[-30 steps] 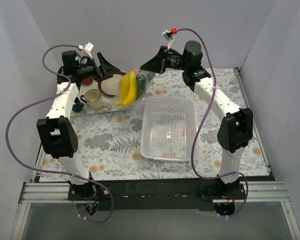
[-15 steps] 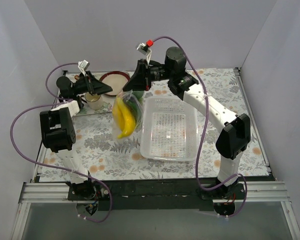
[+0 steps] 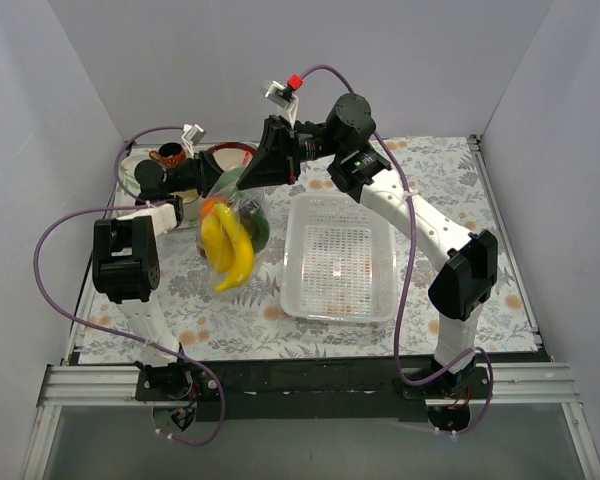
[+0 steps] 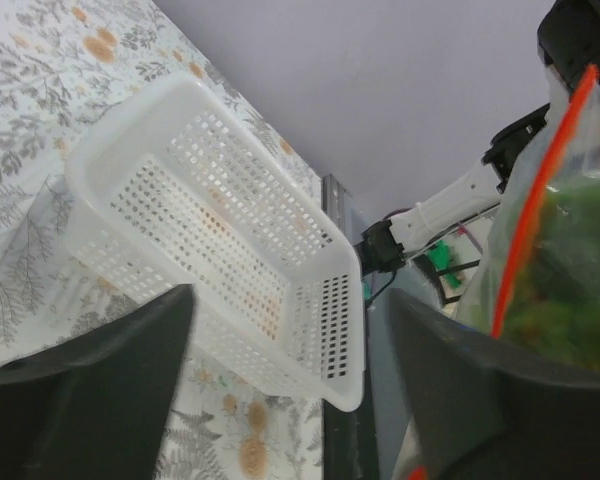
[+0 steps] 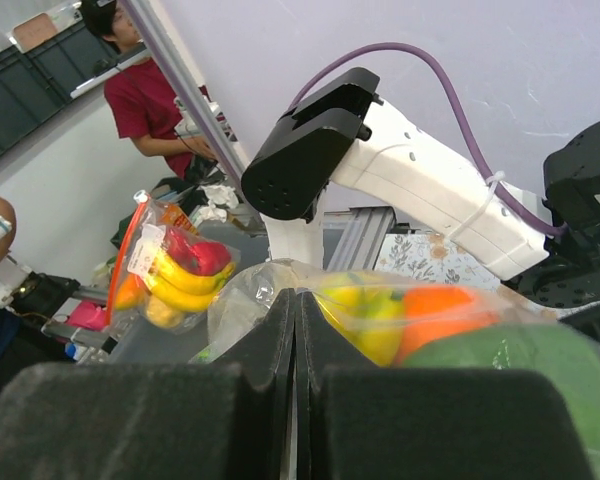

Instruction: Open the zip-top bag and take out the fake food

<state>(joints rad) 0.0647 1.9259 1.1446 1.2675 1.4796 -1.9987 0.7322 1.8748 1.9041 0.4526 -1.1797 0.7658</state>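
The zip-top bag (image 3: 235, 225) hangs in the air left of the basket, and my right gripper (image 3: 245, 183) is shut on its top edge. Through the clear plastic show the fake food: yellow bananas (image 3: 230, 252), an orange (image 3: 212, 207) and a green piece (image 3: 259, 232). In the right wrist view the fingers (image 5: 270, 340) pinch the plastic, with yellow (image 5: 380, 310), orange (image 5: 445, 305) and green (image 5: 525, 360) pieces just past them. My left gripper (image 3: 208, 180) stands open beside the bag's upper left. Its wrist view shows the orange-red zip strip (image 4: 535, 195) by the right finger (image 4: 480, 390), and nothing between the fingers.
A white perforated basket (image 3: 338, 260) sits mid-table, right of the hanging bag. A red-rimmed bowl (image 3: 242, 153) and cups (image 3: 168, 158) stand at the back left behind the left arm. Grey walls close in the table on three sides.
My right gripper carried the bag left and toward the front, and the bag now swings higher. My left arm swung round so that its open gripper is close to the bag.
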